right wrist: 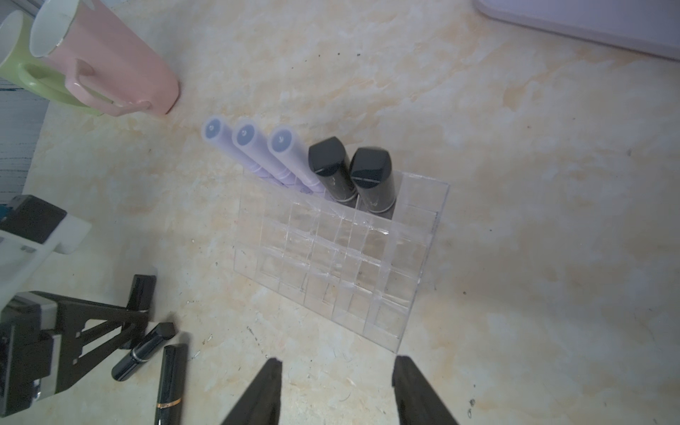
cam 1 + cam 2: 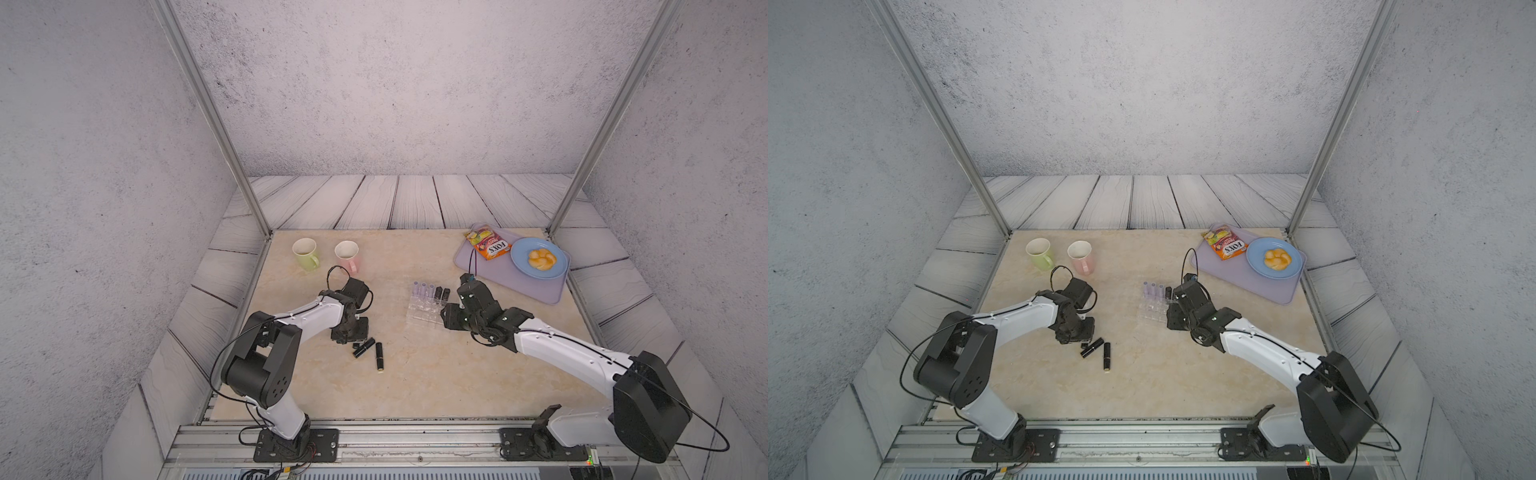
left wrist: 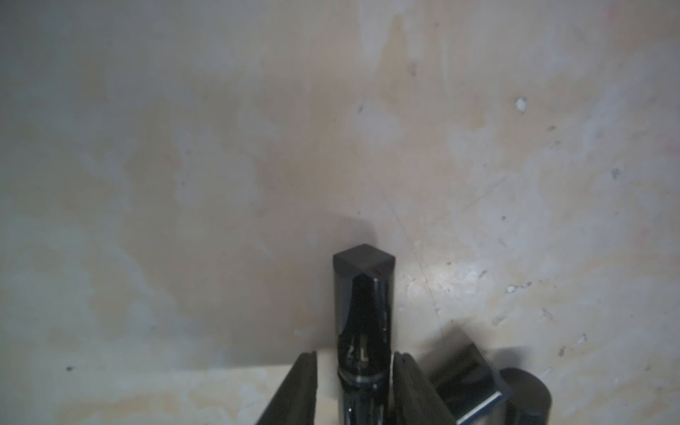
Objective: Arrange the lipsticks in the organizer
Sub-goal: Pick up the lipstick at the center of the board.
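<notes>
In both top views the organizer (image 2: 424,311) sits mid-table with its far row part filled: three lilac lipsticks (image 2: 423,289) and two standing black lipsticks (image 2: 441,294). The three loose black lipsticks (image 2: 365,348) lie flat on the table, well apart from it, so by my reckoning five of eight are home and the job is a little past halfway. My left gripper (image 2: 348,337) is down over the loose group. My right gripper (image 2: 445,319) sits just beside the organizer's near corner. The only clear writing is on the snack packet (image 2: 1228,246) on the lilac tray (image 2: 1258,284) — "FOXS", upside down from here.

In the left wrist view my jaws straddle one loose tube (image 3: 362,305), narrowly apart. A sliver of table shows along one side of it, so I judge it not yet clamped. The tube bears pale marks that I cannot read. The two other loose ones lie just beside it.

In the right wrist view my right jaws stand apart and empty before the organizer, whose remaining cells hold nothing. The lilac caps carry a small mark, too small to read. One loose lipstick has a gold band (image 1: 169,403) — no legible brand anywhere on it.
</notes>
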Robot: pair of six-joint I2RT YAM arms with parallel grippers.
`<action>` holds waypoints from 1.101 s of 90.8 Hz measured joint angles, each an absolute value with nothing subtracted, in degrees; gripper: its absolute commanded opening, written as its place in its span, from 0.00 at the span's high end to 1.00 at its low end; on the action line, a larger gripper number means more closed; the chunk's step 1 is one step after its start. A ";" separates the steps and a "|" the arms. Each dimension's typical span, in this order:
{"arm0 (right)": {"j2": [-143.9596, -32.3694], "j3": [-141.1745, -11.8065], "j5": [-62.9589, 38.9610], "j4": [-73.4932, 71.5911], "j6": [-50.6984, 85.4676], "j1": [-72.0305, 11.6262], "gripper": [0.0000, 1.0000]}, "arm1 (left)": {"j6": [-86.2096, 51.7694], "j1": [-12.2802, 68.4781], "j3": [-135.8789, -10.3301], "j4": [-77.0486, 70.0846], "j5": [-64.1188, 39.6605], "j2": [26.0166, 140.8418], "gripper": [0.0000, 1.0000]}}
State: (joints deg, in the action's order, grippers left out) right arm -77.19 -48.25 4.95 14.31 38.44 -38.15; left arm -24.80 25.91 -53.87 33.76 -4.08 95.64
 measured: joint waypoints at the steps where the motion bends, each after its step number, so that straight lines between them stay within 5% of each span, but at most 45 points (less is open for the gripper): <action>1: -77.19 -48.25 4.93 14.31 38.44 -38.15 0.48 | -24.82 25.98 -53.87 33.76 -4.08 95.72 0.63; 53: -77.19 -48.25 4.60 14.28 38.87 -38.15 0.49 | -24.34 27.31 -55.75 33.89 -2.81 96.75 0.83; 100: -75.64 -48.25 -2.13 11.05 38.61 -38.57 0.50 | -20.95 27.46 -58.85 30.74 -8.32 85.73 0.86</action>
